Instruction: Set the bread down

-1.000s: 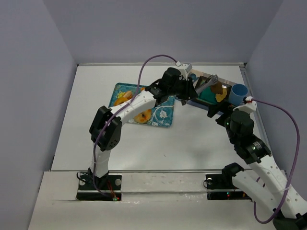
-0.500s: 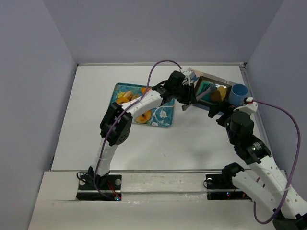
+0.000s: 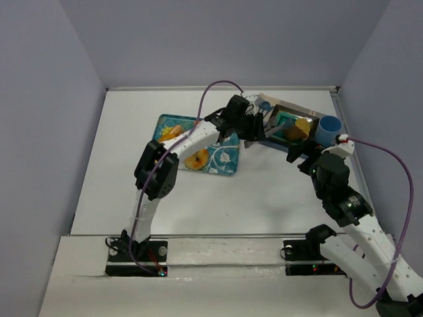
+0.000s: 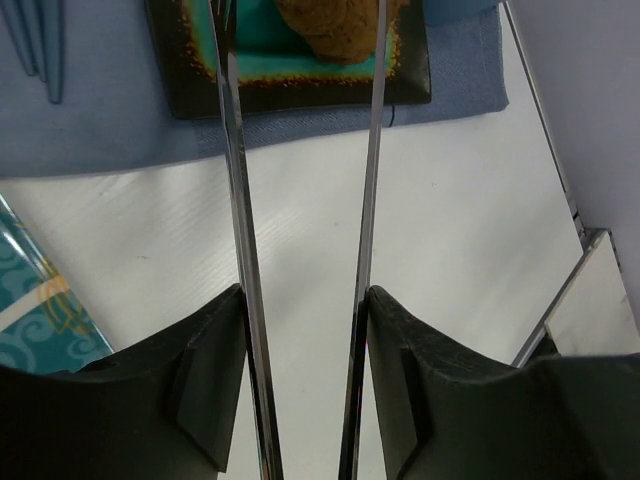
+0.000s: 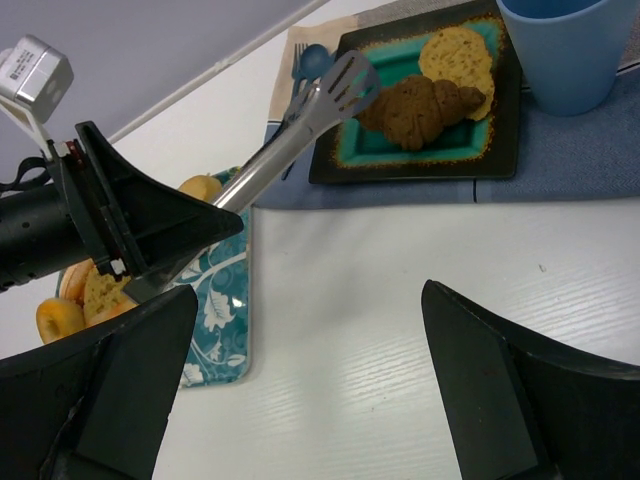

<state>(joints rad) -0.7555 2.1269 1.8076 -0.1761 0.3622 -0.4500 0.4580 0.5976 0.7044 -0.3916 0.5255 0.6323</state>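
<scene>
My left gripper point(image 3: 254, 125) is half open around metal tongs point(image 3: 272, 123). In the left wrist view the two tong arms point(image 4: 236, 150) stand apart between my fingers point(image 4: 210, 370) and hold nothing. Their tips reach the near edge of a dark plate with a teal centre point(image 4: 300, 95). A brown croissant point(image 4: 335, 25) lies on that plate, also seen in the right wrist view point(image 5: 420, 108) beside a round flat bread point(image 5: 457, 55). My right gripper point(image 5: 308, 295) is open and empty above bare table, near the plate point(image 3: 281, 135).
A blue cup point(image 3: 328, 129) stands right of the plate on a blue cloth point(image 5: 560, 170). A blue fork point(image 4: 40, 40) lies on the cloth. A teal patterned tray point(image 3: 221, 158) with several pastries sits to the left.
My left gripper dipped the tongs toward the plate, then drew back a little to the left. The right arm has not moved.
</scene>
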